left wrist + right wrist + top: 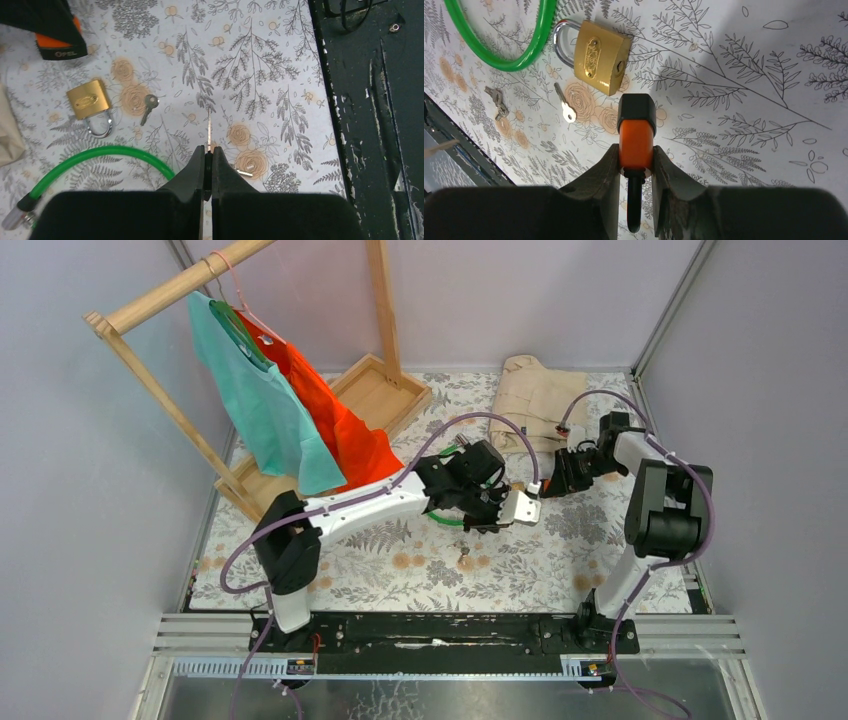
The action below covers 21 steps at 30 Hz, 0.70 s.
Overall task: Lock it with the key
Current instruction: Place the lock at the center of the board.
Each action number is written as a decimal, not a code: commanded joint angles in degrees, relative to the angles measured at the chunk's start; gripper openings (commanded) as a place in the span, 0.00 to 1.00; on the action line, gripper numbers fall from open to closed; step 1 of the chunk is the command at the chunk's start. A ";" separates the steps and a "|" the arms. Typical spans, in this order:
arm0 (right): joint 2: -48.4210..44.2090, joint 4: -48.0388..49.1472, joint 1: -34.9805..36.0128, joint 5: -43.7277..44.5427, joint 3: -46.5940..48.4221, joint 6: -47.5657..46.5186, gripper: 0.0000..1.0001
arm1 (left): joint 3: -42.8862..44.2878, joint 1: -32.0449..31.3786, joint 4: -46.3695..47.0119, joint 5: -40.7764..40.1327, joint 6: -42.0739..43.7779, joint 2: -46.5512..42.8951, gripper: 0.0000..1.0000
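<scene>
Cloth (400, 570) with floral print, grey walls (80, 490)

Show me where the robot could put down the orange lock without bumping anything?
The tablecloth is bare beside the brass padlock, on the side away from the green cable, and in front near the right arm's base. It is crowded around the padlock, the cable and the loose key.

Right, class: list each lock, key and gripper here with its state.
Brass lock: shackle closed, lying flat.
Orange lock: gripped, shackle state unclear.
Loose key: lying loose, not inserted.
Held key: pinched edge-on.
Left gripper: shut on held key.
Right gripper: shut on orange lock.
</scene>
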 commanded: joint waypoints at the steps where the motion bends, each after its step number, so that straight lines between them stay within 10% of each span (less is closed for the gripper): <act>1: 2.42 -2.02 -0.16 -1.26 3.86 -1.68 0.06 | 2.40 -1.59 -0.61 -1.18 -1.69 2.00 0.02; 21: 10.33 -4.63 -4.67 6.75 10.36 -6.86 0.57 | 2.57 -3.38 -0.64 -2.95 -2.36 3.57 0.03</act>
